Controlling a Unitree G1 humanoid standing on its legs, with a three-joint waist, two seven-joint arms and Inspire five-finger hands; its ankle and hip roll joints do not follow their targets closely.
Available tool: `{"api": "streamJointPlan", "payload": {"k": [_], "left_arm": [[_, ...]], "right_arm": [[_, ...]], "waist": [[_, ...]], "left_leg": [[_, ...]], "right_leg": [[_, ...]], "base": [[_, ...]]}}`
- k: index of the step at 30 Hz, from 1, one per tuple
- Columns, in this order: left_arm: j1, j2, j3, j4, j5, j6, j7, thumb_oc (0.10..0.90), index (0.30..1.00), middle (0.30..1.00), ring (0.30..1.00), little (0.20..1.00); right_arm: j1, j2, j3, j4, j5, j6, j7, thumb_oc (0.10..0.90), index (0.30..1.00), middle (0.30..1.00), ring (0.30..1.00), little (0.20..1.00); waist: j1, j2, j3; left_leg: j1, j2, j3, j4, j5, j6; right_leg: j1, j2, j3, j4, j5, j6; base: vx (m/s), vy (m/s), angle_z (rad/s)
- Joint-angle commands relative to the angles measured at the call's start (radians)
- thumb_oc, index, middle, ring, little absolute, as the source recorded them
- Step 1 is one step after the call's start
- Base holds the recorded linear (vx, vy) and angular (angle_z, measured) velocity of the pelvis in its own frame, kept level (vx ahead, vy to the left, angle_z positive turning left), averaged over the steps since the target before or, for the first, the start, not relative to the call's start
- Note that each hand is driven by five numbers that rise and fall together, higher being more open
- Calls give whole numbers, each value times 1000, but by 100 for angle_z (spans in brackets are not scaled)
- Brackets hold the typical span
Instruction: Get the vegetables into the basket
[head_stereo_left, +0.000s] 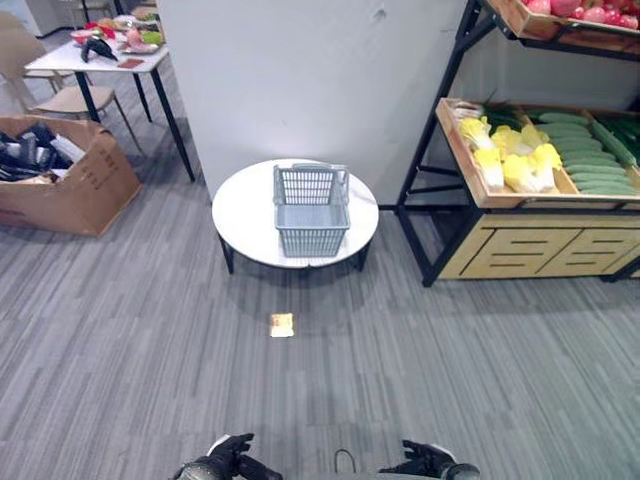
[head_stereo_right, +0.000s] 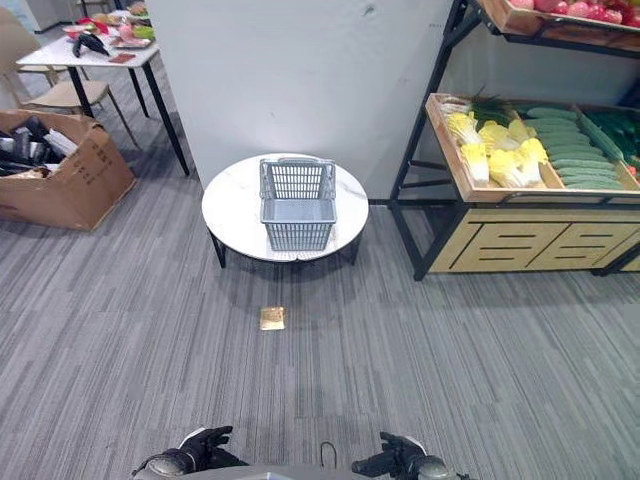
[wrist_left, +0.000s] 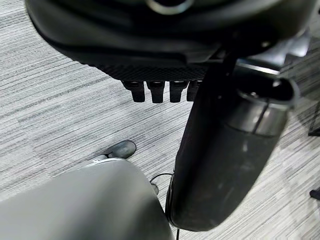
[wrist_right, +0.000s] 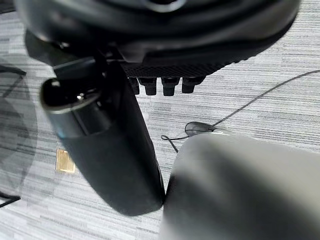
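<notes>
Currently, grey basket (head_stereo_left: 311, 210) is set empty on round white table (head_stereo_left: 240, 215), near wall. Vegetables (head_stereo_left: 545, 153) are laid in wooden shelf crate (head_stereo_left: 462, 150), to right of table. Left hand (head_stereo_left: 222, 462) and right hand (head_stereo_left: 424, 461) are held low over carpet, fingers relaxed, nothing grasped. Small tan tag (head_stereo_left: 282, 324) is seen on floor before table.

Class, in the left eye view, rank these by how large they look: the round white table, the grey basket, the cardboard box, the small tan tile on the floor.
1. Round white table
2. Cardboard box, partly cropped, so unsure
3. Grey basket
4. Tan tile
</notes>
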Motion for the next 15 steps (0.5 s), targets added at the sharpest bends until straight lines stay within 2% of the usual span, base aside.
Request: {"api": "streamJointPlan", "payload": {"k": [1, 4, 6, 9, 10, 11, 13, 14, 15], "left_arm": [[-20, -12, -29, 20, -3, -13, 6, 900, 1000, 1000, 1000, 1000], [-20, -5, -29, 23, -4, -14, 9, 900, 1000, 1000, 1000, 1000], [-17, -3, -32, 27, 0, -15, 4, 900, 1000, 1000, 1000, 1000], [-15, -5, -34, 38, 5, -17, 1, 900, 1000, 1000, 1000, 1000], [-15, -6, -34, 38, 5, -17, 1, 900, 1000, 1000, 1000, 1000], [-18, -8, -36, 48, 10, -18, 2, 900, 1000, 1000, 1000, 1000], [-22, -9, -37, 58, 15, -18, 5, 900, 1000, 1000, 1000, 1000], [-21, -12, -31, 56, 14, -19, 8, 900, 1000, 1000, 1000, 1000], [-20, -11, -31, 59, 15, -19, 8, 900, 1000, 1000, 1000, 1000]], "right_arm": [[-4, -47, 27, 22, 8, -13, -28, 900, 1000, 1000, 1000, 1000], [-3, -44, 32, -10, 19, -22, -30, 900, 1000, 1000, 1000, 1000], [-1, -46, 31, -24, 29, -24, -26, 900, 1000, 1000, 1000, 1000], [-2, -48, 33, -20, 30, -27, -21, 900, 1000, 1000, 1000, 1000], [-2, -48, 33, -20, 30, -27, -21, 900, 1000, 1000, 1000, 1000], [-5, -47, 34, -13, 25, -27, -25, 900, 1000, 1000, 1000, 1000], [-5, -41, 35, -8, 12, -26, -30, 900, 1000, 1000, 1000, 1000], [-2, -41, 37, -6, -8, -21, -32, 900, 1000, 1000, 1000, 1000], [0, -42, 33, -5, -8, -21, -32, 900, 1000, 1000, 1000, 1000]], "waist": [[-3, 31, 49], [-15, 29, 80], [-15, 29, 88], [-10, 37, 87], [-10, 38, 88], [-8, 34, 87], [-8, 27, 85], [-6, 22, 84], [-9, 22, 83]], "left_leg": [[-1, -41, 59, 61, -108, 27], [10, -47, 60, 56, -107, 33], [24, -46, 55, 47, -102, 30], [38, -37, 57, 24, -88, 17], [40, -36, 56, 24, -89, 16], [46, -36, 57, 18, -85, 7], [60, -40, 59, 11, -85, 0], [84, -41, 58, 12, -99, -9], [96, -41, 52, 16, -103, -12]], "right_leg": [[-74, -44, 17, 216, 19, 95], [-156, -52, 18, 377, 54, 99], [-187, -40, 20, 389, 41, 93], [-201, -10, 35, 225, 37, 87], [-196, -9, 34, 219, 40, 87], [-195, 3, 65, 47, 97, 97], [-212, 6, 94, -55, 152, 109], [-225, 4, 80, -125, 175, 120], [-221, 6, 79, -125, 177, 121]], "base": [[-30, 174, -15], [15, 105, -19], [72, 49, 8], [93, 6, 16], [115, -36, 16], [120, -43, 19], [205, -69, 13], [268, -91, 8], [307, -114, 5]]}}
